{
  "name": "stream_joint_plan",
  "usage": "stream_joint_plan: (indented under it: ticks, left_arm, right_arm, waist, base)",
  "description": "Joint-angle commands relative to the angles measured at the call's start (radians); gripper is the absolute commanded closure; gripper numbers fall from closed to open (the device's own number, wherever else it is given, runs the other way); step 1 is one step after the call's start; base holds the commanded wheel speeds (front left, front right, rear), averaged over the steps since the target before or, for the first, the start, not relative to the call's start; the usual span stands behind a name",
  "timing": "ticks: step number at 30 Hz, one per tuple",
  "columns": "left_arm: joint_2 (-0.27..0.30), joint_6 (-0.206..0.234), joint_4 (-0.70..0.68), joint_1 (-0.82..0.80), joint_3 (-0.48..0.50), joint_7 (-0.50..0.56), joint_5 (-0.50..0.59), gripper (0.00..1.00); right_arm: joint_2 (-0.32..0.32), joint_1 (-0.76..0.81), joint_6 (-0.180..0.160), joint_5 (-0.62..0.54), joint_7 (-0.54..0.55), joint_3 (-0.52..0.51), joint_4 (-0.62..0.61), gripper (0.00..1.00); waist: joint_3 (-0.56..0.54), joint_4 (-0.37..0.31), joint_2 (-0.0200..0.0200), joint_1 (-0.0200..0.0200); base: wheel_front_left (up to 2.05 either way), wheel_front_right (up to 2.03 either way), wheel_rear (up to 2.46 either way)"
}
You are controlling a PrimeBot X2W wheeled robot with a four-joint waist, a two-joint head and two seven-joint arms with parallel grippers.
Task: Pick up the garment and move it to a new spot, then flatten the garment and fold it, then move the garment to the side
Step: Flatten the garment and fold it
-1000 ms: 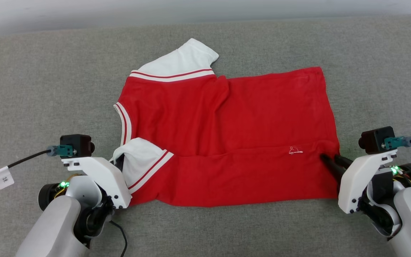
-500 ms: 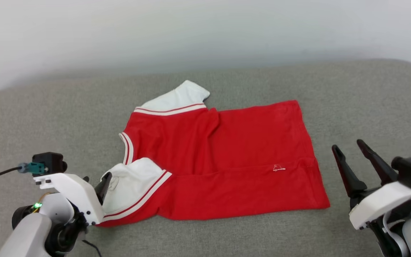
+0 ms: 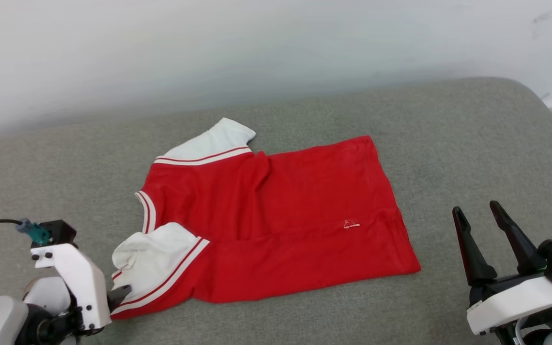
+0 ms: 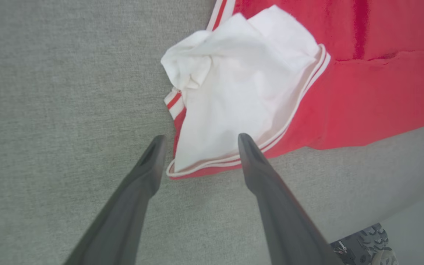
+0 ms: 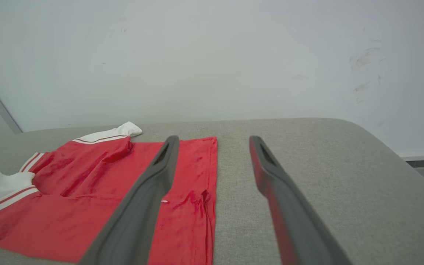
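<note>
Garment (image 3: 276, 225) lies spread on grey surface (image 3: 448, 143), plain red face up, near edge folded over, white sleeve (image 4: 234, 92) bunched at left end. Left end effector (image 4: 201, 139) fingers apart, empty, tips straddling sleeve hem. Right end effector (image 3: 476, 208) fingers apart, empty, beside garment's right edge, not touching.

A grey fabric surface (image 3: 448, 143) with a rounded far-right corner stretched before a plain white wall (image 3: 257, 48), which bore faint scuff marks (image 5: 363, 62) toward its right.
</note>
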Motion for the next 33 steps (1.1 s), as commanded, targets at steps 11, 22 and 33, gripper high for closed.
stream_joint_plan:
  ticks: [11, 22, 33]
  left_arm:
    - [-0.089, 0.023, 0.104, 0.047, -0.033, 0.085, -0.088, 0.84]
    - [-0.114, -0.043, 0.162, -0.021, -0.004, -0.043, -0.064, 1.0]
    - [-0.091, -0.027, -0.034, -0.093, 0.009, -0.104, -0.008, 1.0]
  right_arm:
    - [-0.004, -0.041, 0.0, -0.006, 0.013, 0.011, -0.052, 0.0]
    - [-0.079, -0.059, 0.0, 0.103, 0.215, -0.012, -0.019, 0.0]
    - [-0.163, -0.205, 0.0, 0.292, 0.693, 0.059, 0.159, 0.0]
  waist:
    - [0.12, -0.073, -0.0001, 0.0002]
    - [0.098, -0.022, -0.0001, 0.0002]
    - [0.172, 0.074, -0.0001, 0.0002]
  base:
    - [0.0, 0.0, 0.0]
    - [0.0, 0.0, 0.0]
    - [0.0, 0.0, 0.0]
